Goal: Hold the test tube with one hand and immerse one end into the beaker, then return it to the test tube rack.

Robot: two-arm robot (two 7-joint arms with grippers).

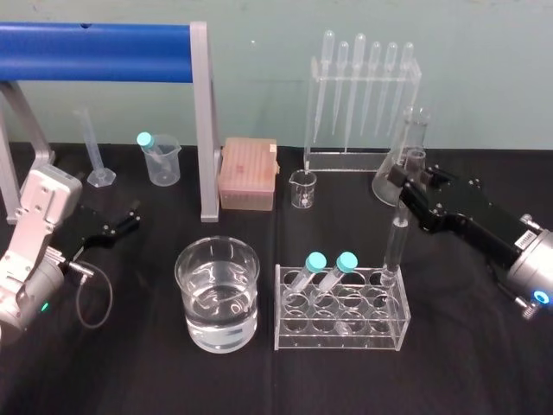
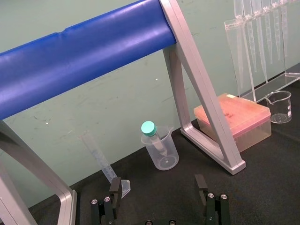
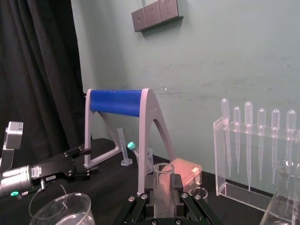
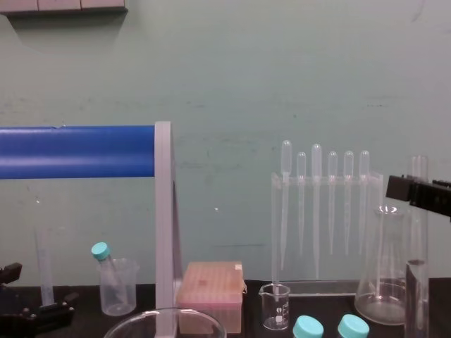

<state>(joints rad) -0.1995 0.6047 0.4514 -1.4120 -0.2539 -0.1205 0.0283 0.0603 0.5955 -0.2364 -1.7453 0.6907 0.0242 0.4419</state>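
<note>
The test tube [image 1: 397, 232] is a slim clear glass tube standing almost upright, its lower end at the back right hole of the clear test tube rack [image 1: 341, 330]. My right gripper [image 1: 408, 183] is shut on it near its open top, which shows between the fingers in the right wrist view [image 3: 163, 174]. In the chest view the tube [image 4: 416, 296] hangs below the gripper [image 4: 417, 190]. The beaker [image 1: 218, 294], wide and holding water, stands left of the rack. My left gripper [image 1: 130, 216] rests open at the left, far from both; its fingers [image 2: 115, 187] hold nothing.
Two teal-capped tubes [image 1: 327, 270] lean in the rack. Behind are a dropper stand [image 1: 363, 104], a conical flask [image 1: 406, 164], a small glass beaker [image 1: 303, 188], a pink tip box [image 1: 248, 173], a plastic beaker [image 1: 162, 160], a cylinder [image 1: 93, 147] and a blue-barred frame [image 1: 204, 121].
</note>
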